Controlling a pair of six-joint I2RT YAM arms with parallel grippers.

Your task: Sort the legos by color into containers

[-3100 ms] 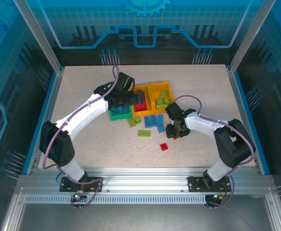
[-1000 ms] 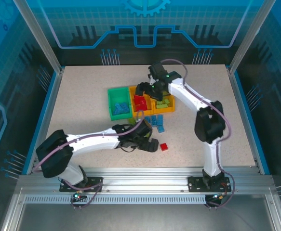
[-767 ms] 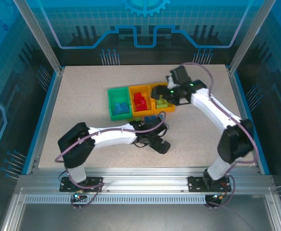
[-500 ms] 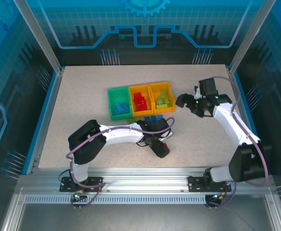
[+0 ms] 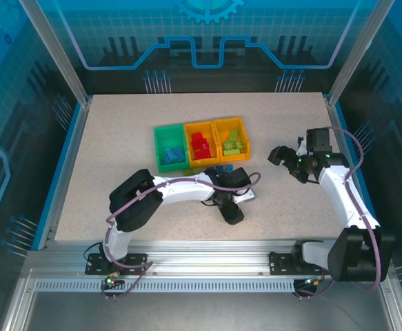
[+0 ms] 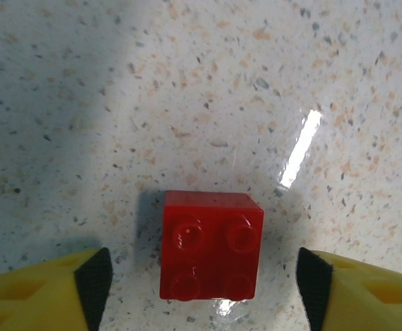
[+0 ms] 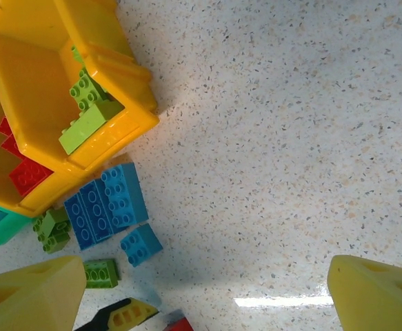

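Note:
A red lego (image 6: 211, 255) lies studs up on the table between the fingers of my left gripper (image 6: 204, 279), which is open and not touching it. From above, the left gripper (image 5: 232, 214) hangs low in front of the containers. The green bin (image 5: 171, 153) holds blue legos. The middle orange bin (image 5: 201, 146) holds red ones. The right orange bin (image 5: 231, 141) holds lime green ones (image 7: 83, 110). Loose blue legos (image 7: 104, 203) and two green legos (image 7: 101, 272) lie in front of the bins. My right gripper (image 5: 281, 154) is open and empty, right of the bins.
The left gripper's yellow fingertip (image 7: 118, 317) and a corner of the red lego (image 7: 183, 324) show at the bottom of the right wrist view. Bare speckled table (image 5: 118, 124) spreads to the left, right and front. A blue rim (image 5: 349, 158) bounds the table.
My right gripper has swung away from the bins to the right. My left gripper has moved across and down, low over the red lego.

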